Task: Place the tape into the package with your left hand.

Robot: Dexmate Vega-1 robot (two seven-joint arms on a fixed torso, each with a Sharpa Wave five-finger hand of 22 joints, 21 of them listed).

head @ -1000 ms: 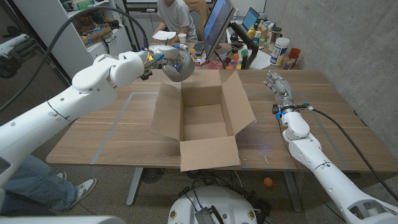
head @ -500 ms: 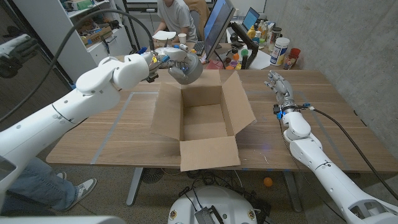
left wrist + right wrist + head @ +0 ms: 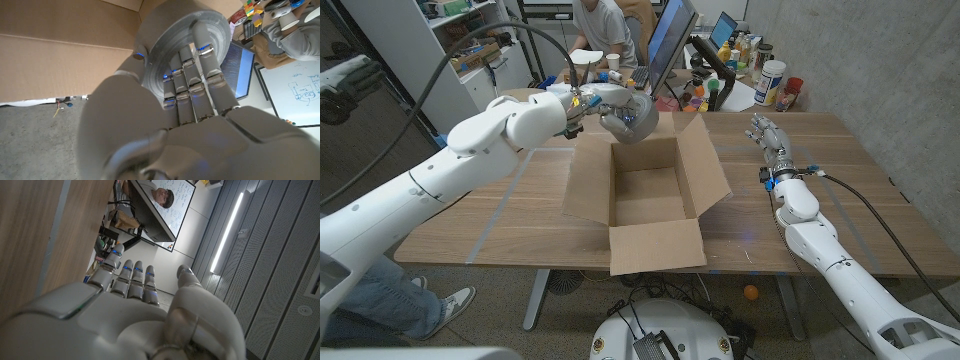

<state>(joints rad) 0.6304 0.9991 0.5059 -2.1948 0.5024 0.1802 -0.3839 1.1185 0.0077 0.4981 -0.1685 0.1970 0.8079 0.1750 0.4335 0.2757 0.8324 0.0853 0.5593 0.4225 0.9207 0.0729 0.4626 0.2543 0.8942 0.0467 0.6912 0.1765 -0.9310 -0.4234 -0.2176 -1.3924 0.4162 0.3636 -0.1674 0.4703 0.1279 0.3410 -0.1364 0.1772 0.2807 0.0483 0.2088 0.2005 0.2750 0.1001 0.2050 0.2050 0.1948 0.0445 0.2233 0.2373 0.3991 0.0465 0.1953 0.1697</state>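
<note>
Gripping the grey tape roll, the left hand was held above the open cardboard box's far edge, while the right hand was kept empty, fingers extended.

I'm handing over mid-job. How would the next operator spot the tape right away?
Start at the open cardboard box in the middle of the wooden table. Above its far-left corner hangs the left robot hand, gripping the tape. It is a grey roll, the one round thing held in the air there.
</note>
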